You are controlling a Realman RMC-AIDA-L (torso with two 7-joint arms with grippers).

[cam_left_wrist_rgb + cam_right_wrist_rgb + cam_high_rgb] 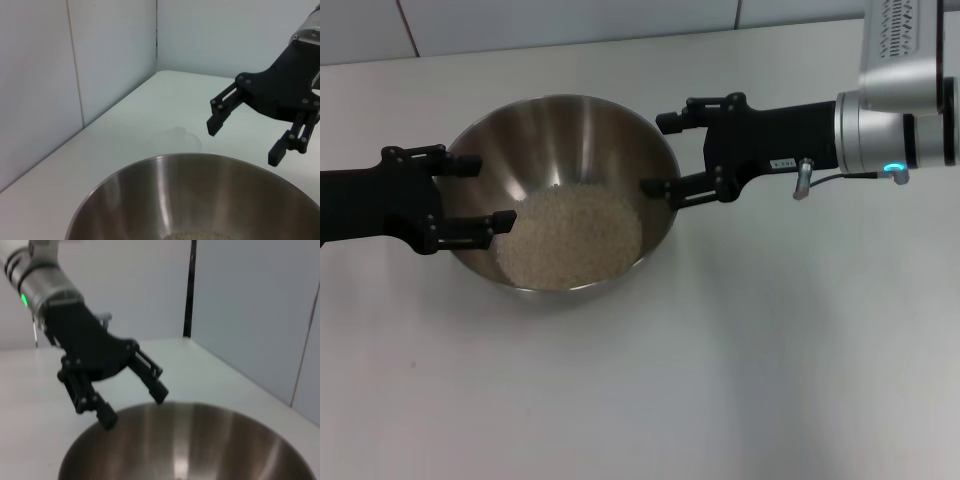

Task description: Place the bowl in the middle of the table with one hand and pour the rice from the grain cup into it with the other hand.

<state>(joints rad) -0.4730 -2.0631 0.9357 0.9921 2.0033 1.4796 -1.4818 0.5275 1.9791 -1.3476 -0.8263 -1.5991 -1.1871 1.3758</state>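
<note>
Head view shows the large shiny stainless-steel bowl mid-table, off-white rice heaped inside, no cup visible. I judge pouring done; I'd retreat both arms straight outward, avoiding the rim. Left pincer and right pincer flank it, both wide, empty.

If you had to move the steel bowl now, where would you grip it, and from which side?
Probably the thin rim of the bowl: the walls are too wide and rounded to span. Put one finger inside and one outside. The left end effector and the right end effector both hang open at opposite sides; either could come in sideways from its own side. Keep the bowl level, since the rice lies loose.
</note>
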